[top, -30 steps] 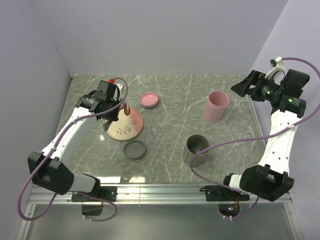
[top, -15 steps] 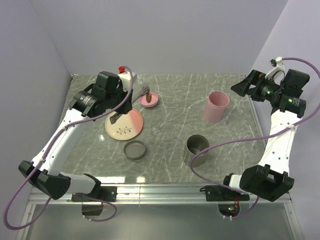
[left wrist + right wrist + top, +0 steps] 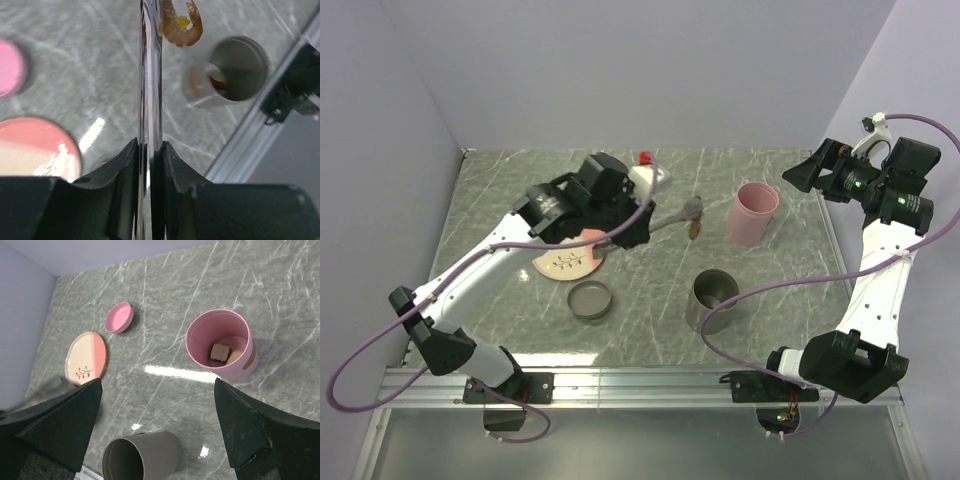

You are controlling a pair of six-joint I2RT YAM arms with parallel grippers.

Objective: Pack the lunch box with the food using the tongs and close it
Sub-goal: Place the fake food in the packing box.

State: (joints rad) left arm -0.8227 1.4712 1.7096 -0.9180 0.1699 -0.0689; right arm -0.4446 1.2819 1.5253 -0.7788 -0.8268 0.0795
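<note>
L gripper [image 3: 149, 150]: we've swung it off plate [image 3: 563, 266], rightwd.
Tongs [image 3: 672, 216] w/ shrimp [image 3: 183, 26]: now just beside pink cup [image 3: 752, 212].

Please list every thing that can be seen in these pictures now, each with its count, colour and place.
plate: one, pink and cream, left of centre, partly under the left arm
pink lid: one, beyond the plate
grey lid: one, in front of the plate
pink container: one, right rear
food pieces: two, pale, inside the pink container
grey container: one, front, right of centre
tongs: one, silver
shrimp: one, orange, at the tong tips
left gripper: closed on the tongs
right gripper: open, empty
</note>
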